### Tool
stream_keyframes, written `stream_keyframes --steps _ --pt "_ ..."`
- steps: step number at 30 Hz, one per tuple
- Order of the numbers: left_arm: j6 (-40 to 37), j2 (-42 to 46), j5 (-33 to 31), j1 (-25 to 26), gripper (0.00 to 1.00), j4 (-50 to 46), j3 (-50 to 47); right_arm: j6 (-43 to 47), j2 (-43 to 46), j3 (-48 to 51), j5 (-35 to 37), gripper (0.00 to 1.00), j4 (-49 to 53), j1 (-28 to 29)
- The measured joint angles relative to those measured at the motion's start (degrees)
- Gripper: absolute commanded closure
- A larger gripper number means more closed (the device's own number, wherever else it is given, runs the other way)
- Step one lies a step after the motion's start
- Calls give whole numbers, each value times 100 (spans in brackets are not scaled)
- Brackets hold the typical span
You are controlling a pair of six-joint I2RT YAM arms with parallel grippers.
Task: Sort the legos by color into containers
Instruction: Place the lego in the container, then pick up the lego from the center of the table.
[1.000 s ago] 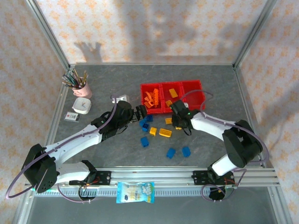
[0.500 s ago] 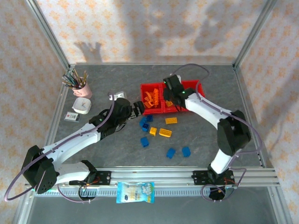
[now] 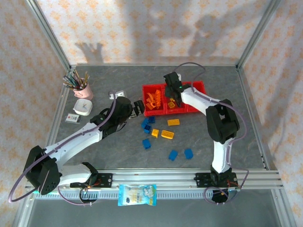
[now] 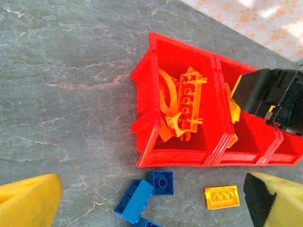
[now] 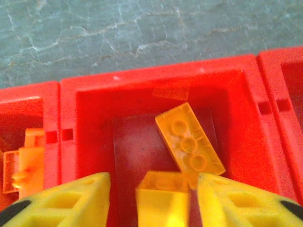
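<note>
Right wrist shows the right gripper [image 5: 154, 189], newly over the middle container [image 5: 156, 80], jaws just parted, releasing a yellow lego [image 5: 161, 203]: one more sorted. Left gripper [image 4: 151, 198] stands wide.

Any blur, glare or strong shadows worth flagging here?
Top view: sharp, with arm shadows on the patterned back wall. Right wrist view: the small yellow plastic brick between the right gripper's fingers is smeared; the yellow brick lying in the red plastic bin is crisp. Left wrist view: crisp centre, the left gripper's yellow fingers soft at the corners.
</note>
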State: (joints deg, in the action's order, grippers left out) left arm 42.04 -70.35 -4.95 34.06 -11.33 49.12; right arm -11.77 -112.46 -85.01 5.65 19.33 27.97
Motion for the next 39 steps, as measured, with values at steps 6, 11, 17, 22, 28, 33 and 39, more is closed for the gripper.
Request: stream_keyframes --steps 6,11,17,22,28,33,39 --pt "-11 -57 4 0 1 -2 83 46 144 -122 57 42 83 0" --pt "-13 -48 59 0 1 -2 83 -35 918 533 59 39 179 0" --pt "-7 15 280 2 1 11 39 -337 2118 1679 39 32 354 46" --pt "31 59 417 7 1 105 -173 -623 2651 2564 -46 26 389 343" --pt "160 57 546 55 1 286 -431 -817 2566 3195 -201 16 376 872" --pt "210 55 605 184 1 376 -452 -909 2271 3300 -208 10 223 1054" --pt "269 55 599 184 1 437 -535 -922 1886 3298 -195 7 -42 1064"
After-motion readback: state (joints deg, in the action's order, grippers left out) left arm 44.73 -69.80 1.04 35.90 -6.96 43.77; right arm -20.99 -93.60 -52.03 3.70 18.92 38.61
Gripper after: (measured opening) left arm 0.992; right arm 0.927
